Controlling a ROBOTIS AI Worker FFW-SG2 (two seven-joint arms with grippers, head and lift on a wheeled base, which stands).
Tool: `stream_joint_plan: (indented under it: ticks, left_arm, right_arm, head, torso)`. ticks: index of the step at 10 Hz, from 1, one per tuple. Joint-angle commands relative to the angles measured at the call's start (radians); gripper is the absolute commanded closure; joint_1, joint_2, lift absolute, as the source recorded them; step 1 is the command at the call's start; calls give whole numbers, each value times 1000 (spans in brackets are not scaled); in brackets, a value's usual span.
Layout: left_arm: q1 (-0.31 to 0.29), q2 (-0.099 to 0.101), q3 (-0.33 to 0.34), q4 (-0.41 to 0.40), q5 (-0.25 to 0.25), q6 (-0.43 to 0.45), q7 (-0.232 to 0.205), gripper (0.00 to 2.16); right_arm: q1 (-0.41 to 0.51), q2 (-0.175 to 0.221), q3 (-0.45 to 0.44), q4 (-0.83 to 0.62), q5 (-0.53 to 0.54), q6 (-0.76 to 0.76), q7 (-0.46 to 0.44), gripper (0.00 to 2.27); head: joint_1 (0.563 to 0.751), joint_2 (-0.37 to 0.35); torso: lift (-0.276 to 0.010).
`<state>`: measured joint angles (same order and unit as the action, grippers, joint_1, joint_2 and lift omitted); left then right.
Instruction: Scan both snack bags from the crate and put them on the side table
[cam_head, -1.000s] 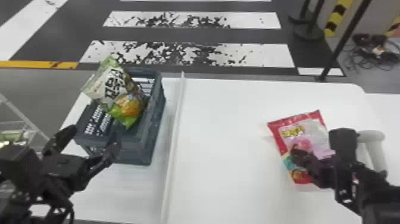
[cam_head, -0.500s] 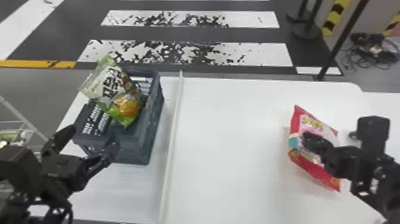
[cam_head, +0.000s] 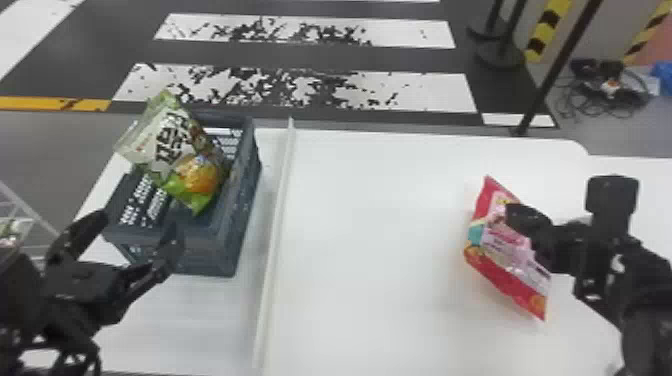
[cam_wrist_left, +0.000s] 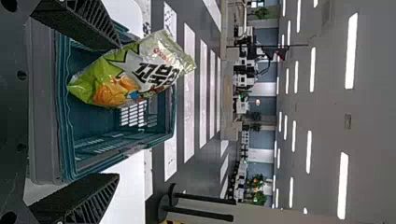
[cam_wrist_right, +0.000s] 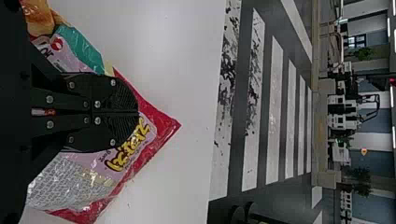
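Head view: right gripper (cam_head: 515, 215) pinches red bag (cam_head: 502, 247) near right edge of desk (cam_head: 380, 225), left gripper (cam_head: 139, 223) gapes; likely mid-scan, careful aligning next.

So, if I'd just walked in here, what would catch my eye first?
Probably the red-and-pink snack bag, pinched in the right claw at the right of the white table. Then the green-and-white snack bag poking up from the dark crate on the left, near the open left claw. Beyond the table, bold white stripes cross the dark floor.
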<state>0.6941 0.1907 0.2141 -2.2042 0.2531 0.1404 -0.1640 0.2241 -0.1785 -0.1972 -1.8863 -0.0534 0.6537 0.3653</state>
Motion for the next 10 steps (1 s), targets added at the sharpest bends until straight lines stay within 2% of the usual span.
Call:
stream_joint_plan:
  ticks: [1,3,6,10]
  left_arm:
    - [1,-2,2,0,0,0,0,-1]
    - [1,-4,1,0,0,0,0,-1]
    - [4,-4,4,0,0,0,0,-1]
    - [-4,-4,4,14,2,-9,0,-1]
  right_arm:
    - [20,-4,27,-16,1,-4,24,2246]
    - [63,-6,94,-56,9,-1,63,2243]
    - [72,-6,150,-57,50,24,81,2243]
    - [113,-18,144,-96,86,88,90,2243]
  head:
    - [695,-20]
    - [695,12]
    - [695,94]
    - [695,107]
  torso:
    - [-87]
    - [-87]
    - [-87]
    - [-87]
